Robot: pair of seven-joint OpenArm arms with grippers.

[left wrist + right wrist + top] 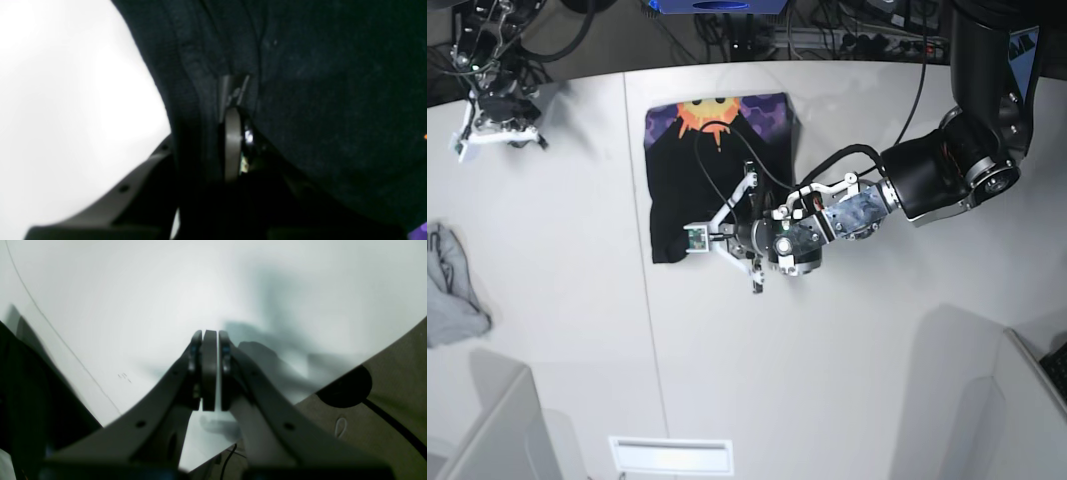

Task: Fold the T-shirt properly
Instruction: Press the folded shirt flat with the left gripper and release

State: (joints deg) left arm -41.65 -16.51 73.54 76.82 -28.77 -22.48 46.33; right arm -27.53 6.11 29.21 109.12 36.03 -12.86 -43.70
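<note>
Close against the left wrist camera, the large black cotton T-shirt (333, 110) fills everything from 12 to 5 o'clock, a thick seamed edge running down its left side. The left gripper (233, 110) has its jaws drawn narrow on a fold of that black cloth, one grey finger (232, 143) showing beside the pinched seam; bare white table (66, 100) lies toward 9 o'clock.

From the base view, the T-shirt (717, 170) lies partly folded on the white table (877, 380) just above centre, its orange-yellow sun print on a purple band at the 12 o'clock end. The left gripper (727, 235) sits at the shirt's 6 o'clock edge, its arm reaching in from 3 o'clock.

The right gripper (210, 370) has its two grey fingers pressed together with nothing between them, above bare table. In the base view it (489, 115) is at 10 o'clock, well apart from the shirt. A small crumpled light grey cloth (452, 290) lies at 9 o'clock near the table's edge.
</note>
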